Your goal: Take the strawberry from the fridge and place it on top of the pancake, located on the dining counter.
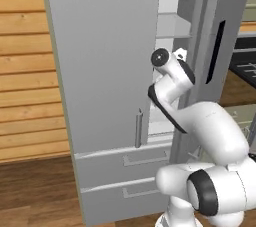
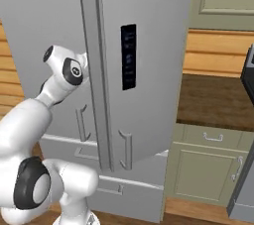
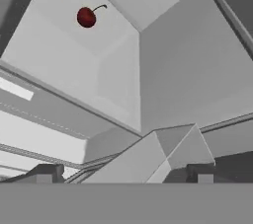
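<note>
The tall light grey fridge (image 1: 105,61) (image 2: 149,45) stands with its right door ajar, and my arm reaches through the gap between the doors into the white interior (image 3: 123,70). My gripper (image 3: 124,173) is open, its two dark fingertips (image 3: 47,172) wide apart with nothing between them. A dark red cherry (image 3: 86,17) with a thin curved stem lies on a white shelf ahead of the hand, well apart from the fingers. The strawberry, the pancake and the dining counter are out of view.
A white fridge shelf (image 1: 172,26) shows above my wrist. Two fridge drawers (image 1: 125,158) sit below the doors. A wall counter (image 2: 213,100) with green cabinets (image 2: 208,164) stands to the right, a dark appliance (image 2: 248,75) at the edge. Wood planks (image 1: 25,71) cover the left wall.
</note>
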You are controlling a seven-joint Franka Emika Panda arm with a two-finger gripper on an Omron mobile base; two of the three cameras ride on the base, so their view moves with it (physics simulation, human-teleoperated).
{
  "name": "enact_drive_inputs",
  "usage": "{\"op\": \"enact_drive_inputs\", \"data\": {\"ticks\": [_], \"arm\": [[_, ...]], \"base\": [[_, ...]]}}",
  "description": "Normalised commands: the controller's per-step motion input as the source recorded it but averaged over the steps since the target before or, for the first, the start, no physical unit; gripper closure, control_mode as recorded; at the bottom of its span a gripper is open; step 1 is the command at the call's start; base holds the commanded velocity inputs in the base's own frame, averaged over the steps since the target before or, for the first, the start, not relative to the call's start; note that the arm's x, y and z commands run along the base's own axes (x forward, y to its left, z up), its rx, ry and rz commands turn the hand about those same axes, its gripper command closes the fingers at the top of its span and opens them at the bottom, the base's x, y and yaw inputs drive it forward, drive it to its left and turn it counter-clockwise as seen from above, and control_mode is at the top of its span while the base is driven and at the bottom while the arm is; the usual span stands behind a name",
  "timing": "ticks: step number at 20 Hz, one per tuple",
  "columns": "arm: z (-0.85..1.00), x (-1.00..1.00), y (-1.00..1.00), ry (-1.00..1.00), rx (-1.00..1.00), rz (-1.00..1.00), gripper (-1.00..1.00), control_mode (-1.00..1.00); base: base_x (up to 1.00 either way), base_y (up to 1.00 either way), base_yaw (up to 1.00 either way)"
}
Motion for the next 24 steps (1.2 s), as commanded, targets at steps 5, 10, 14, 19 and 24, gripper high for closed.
{"op": "enact_drive_inputs", "data": {"ticks": [5, 10, 14, 19, 24], "arm": [[0.15, -0.79, -0.70, -0.14, 0.00, -0.14, -1.00, -1.00], [0.21, -0.60, -0.90, -0.07, 0.00, -0.19, -1.00, -1.00], [0.05, -0.15, -0.98, 0.00, 0.00, -0.18, -1.00, -1.00], [0.00, -0.02, -0.97, 0.00, 0.00, -0.15, -1.00, -1.00], [-0.05, 0.00, -0.61, 0.00, 0.00, -0.05, -1.00, -1.00]], "base": [[0.00, 0.00, 0.00], [0.00, 0.00, 0.00], [0.00, 0.00, 0.00], [0.00, 0.00, 0.00], [0.00, 0.00, 0.00]]}}
